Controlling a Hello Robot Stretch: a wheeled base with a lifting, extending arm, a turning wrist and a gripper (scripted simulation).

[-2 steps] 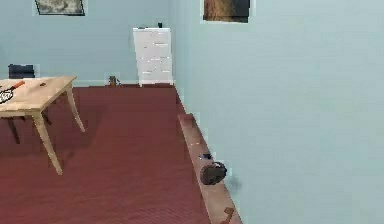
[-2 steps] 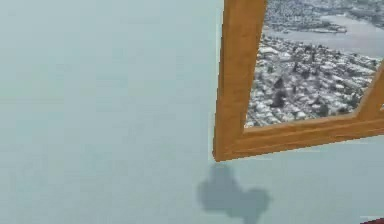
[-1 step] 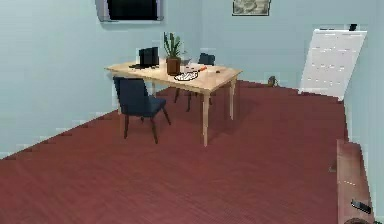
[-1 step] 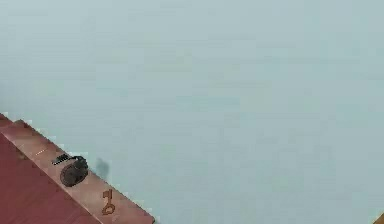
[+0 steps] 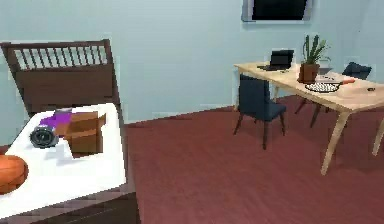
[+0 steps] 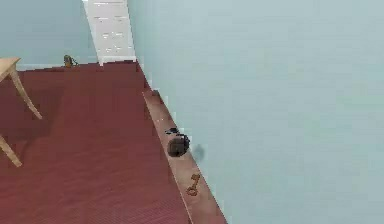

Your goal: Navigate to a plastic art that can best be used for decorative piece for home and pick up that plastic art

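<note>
**Forward view: plastic art not yet singled out**

The end effector's state cannot be told. Nearest, a bed (image 5: 92, 178) with a smooth white cover and a slatted dark headboard (image 5: 60, 60) carries an orange ball (image 5: 8, 172), a dark round object (image 5: 43, 136) and a brown box (image 5: 86, 132). Farther off, a pale wooden tabletop (image 5: 348, 100) bears a laptop (image 5: 280, 60) and a potted plant (image 5: 311, 58). In the arm side view, a small dark blob (image 6: 178, 143) lies on a narrow wooden ledge by the wall. Which of these is the plastic art cannot be told. Each candidate is best approached squarely before any reach is made.
</note>
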